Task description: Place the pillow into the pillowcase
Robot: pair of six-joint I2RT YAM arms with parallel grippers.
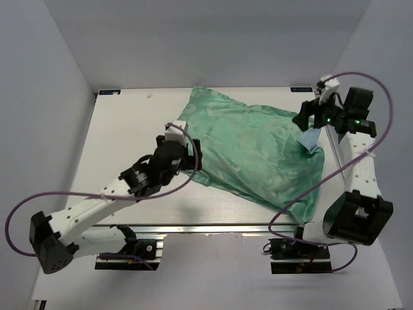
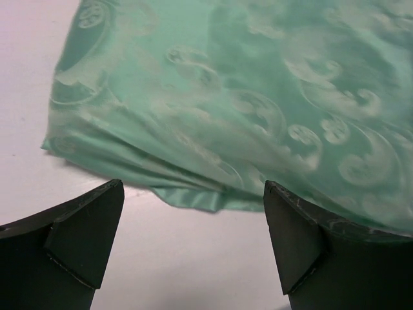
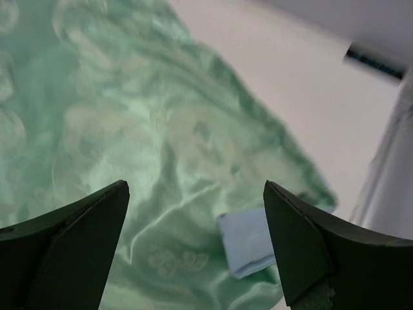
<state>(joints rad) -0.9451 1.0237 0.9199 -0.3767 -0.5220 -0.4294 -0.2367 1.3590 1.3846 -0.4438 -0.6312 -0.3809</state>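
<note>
The pillowcase [image 1: 248, 148] lies bulging across the table, glossy mint green face up, with a small light blue flap [image 1: 310, 137] turned out at its right edge. The pillow is hidden; the case's swollen shape suggests it is inside. My left gripper [image 1: 193, 155] is open at the case's left edge, and the left wrist view shows the green fabric edge [image 2: 193, 197] just beyond the fingertips. My right gripper [image 1: 308, 116] is open and empty above the right end, with the blue flap [image 3: 248, 242] below and between its jaws.
White walls close the table on the left, back and right. The right wall [image 3: 387, 187] is close beside my right gripper. Bare tabletop [image 1: 129, 135] lies left of the pillowcase. Purple cables loop off both arms.
</note>
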